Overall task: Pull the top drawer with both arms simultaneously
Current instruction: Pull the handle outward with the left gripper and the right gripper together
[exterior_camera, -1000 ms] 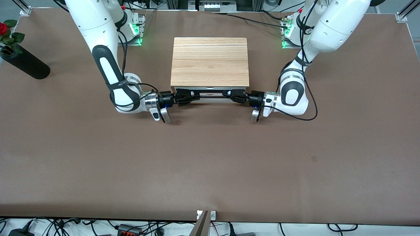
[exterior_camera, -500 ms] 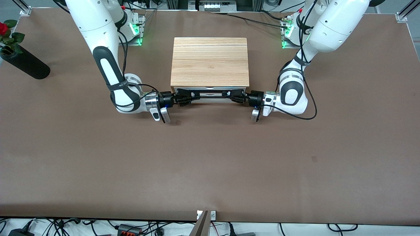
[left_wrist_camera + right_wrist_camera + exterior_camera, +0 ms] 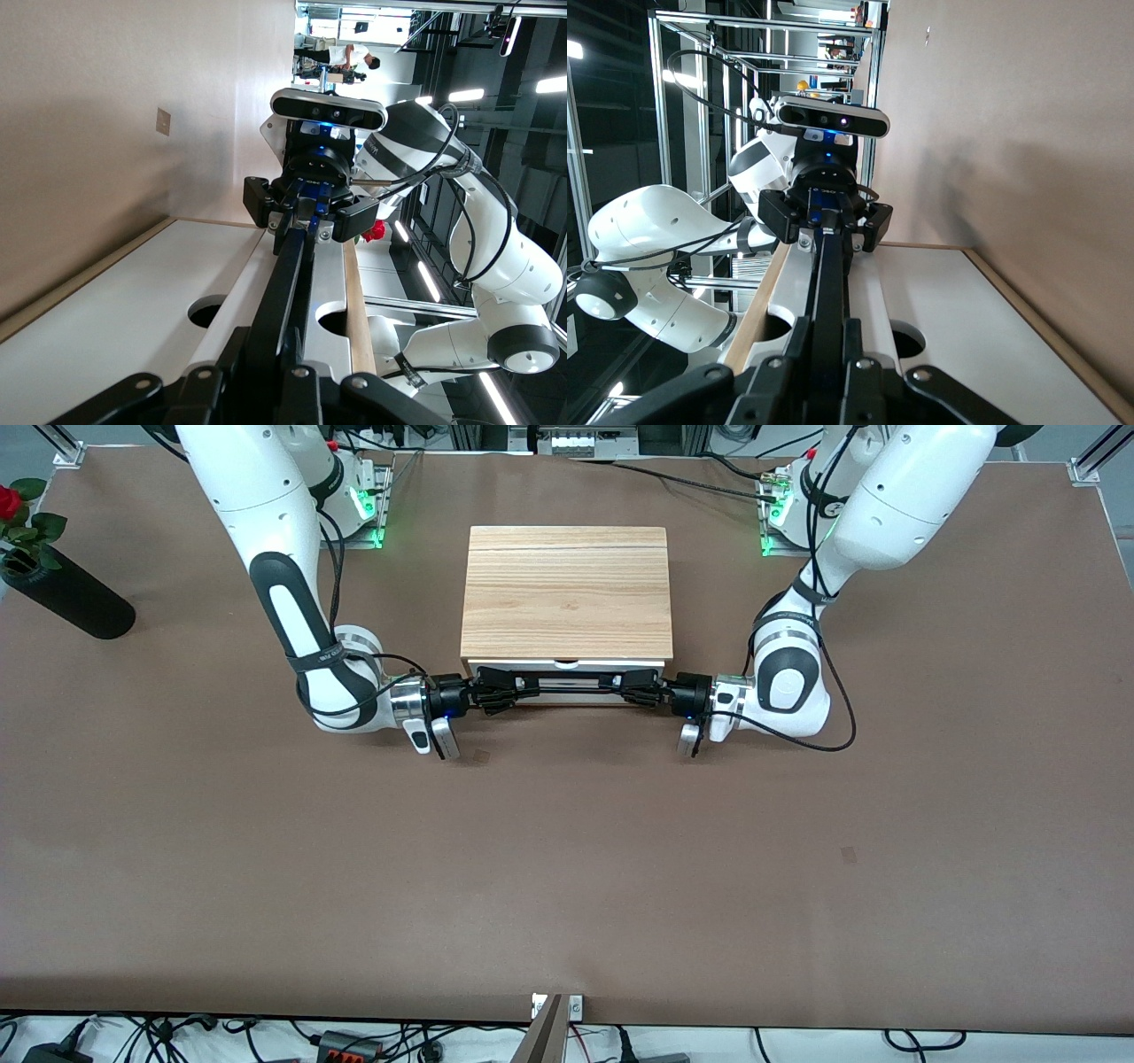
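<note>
Left gripper (image 3: 631,687), right gripper (image 3: 507,690) clamped.

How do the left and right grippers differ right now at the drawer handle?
The left gripper clamps the black bar handle at the end toward the left arm's side; the right gripper clamps the other end. The left gripper comes in from the left arm's end of the table, the right gripper from the right arm's end. Both lie level, shut on the top drawer's handle.

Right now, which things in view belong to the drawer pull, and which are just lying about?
In the job:
- top drawer, barely open
- its handle
- left claw, shut on the handle
- right claw, shut on the handle

Lying about:
- black vase with a rose, toward the right arm's end of the table
</note>
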{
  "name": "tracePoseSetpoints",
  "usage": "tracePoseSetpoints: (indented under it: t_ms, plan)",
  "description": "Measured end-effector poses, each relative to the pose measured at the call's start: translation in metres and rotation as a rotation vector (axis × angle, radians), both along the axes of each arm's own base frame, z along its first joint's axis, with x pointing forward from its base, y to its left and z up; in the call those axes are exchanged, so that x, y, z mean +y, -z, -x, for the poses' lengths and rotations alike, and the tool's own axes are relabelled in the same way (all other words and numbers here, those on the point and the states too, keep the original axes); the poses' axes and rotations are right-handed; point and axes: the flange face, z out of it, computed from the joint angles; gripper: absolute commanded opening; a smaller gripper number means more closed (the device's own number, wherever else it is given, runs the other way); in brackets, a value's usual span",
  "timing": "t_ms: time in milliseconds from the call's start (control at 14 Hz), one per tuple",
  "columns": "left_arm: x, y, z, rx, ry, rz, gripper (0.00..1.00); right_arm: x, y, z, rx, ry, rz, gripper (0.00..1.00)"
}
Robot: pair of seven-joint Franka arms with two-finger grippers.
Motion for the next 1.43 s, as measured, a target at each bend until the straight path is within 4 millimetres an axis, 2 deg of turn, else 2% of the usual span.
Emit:
tracePoseSetpoints:
  t_ms: [714, 1000, 1214, 1286, 1357, 1429]
  plan:
    - [0.003, -0.007, -0.055, -0.05, -0.065, -0.007, 0.12, 0.0, 0.002, -0.058, -0.045, 0.047, -0.031, 0.17]
    - [0.005, -0.004, -0.075, -0.045, -0.086, -0.002, 0.12, 0.002, 0.006, -0.081, -0.057, 0.064, -0.044, 0.18]
    - [0.006, -0.002, -0.079, -0.042, -0.091, -0.002, 0.26, 0.003, 0.008, -0.087, -0.06, 0.065, -0.047, 0.16]
    - [0.006, -0.003, -0.08, -0.042, -0.092, -0.002, 0.5, 0.003, 0.008, -0.087, -0.06, 0.064, -0.048, 0.21]
    - [0.007, -0.004, -0.082, -0.043, -0.097, -0.002, 0.61, 0.003, 0.008, -0.087, -0.06, 0.064, -0.048, 0.35]
    - [0.01, -0.007, -0.088, -0.046, -0.109, -0.009, 0.76, 0.004, 0.009, -0.087, -0.065, 0.063, -0.049, 0.51]
